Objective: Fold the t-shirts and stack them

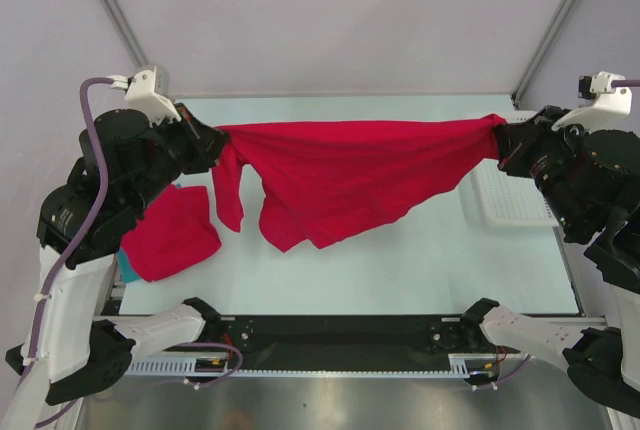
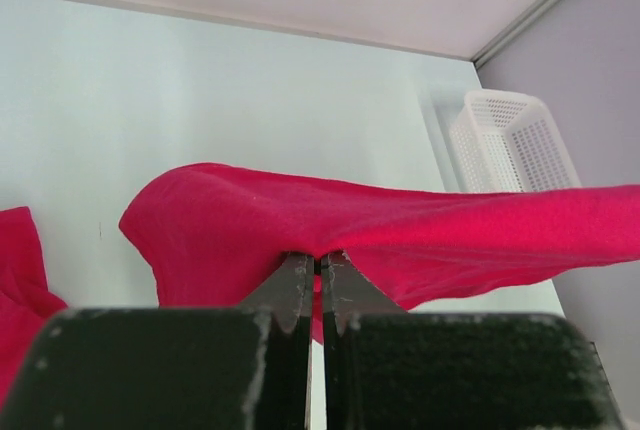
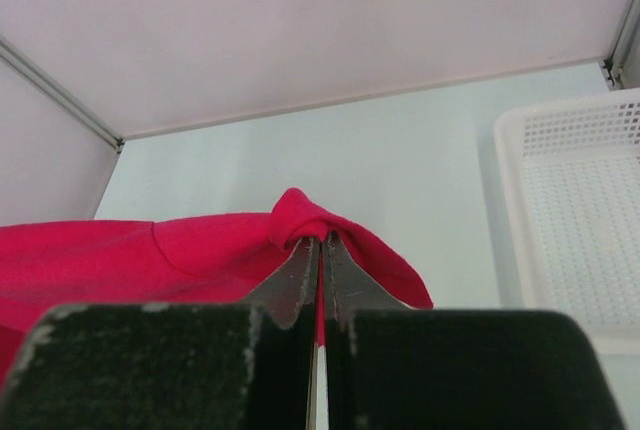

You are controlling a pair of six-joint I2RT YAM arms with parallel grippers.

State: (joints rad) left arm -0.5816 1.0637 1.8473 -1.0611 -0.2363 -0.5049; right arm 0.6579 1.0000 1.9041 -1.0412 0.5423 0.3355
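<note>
A folded shirt (image 1: 170, 235) lay on a teal cloth (image 1: 127, 272), well left of the basket (image 1: 515, 205). Behind it, the left gripper (image 2: 318, 268) and right gripper (image 3: 322, 248), both closed tight, each held one end of a stretched shirt (image 1: 350, 175) ending beside the basket.

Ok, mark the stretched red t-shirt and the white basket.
Stretched crimson-red cloth t-shirt (image 1: 350, 165), top view, middle panel.
White plastic mesh basket (image 2: 540, 150), left wrist view, mesh side wall.
</note>
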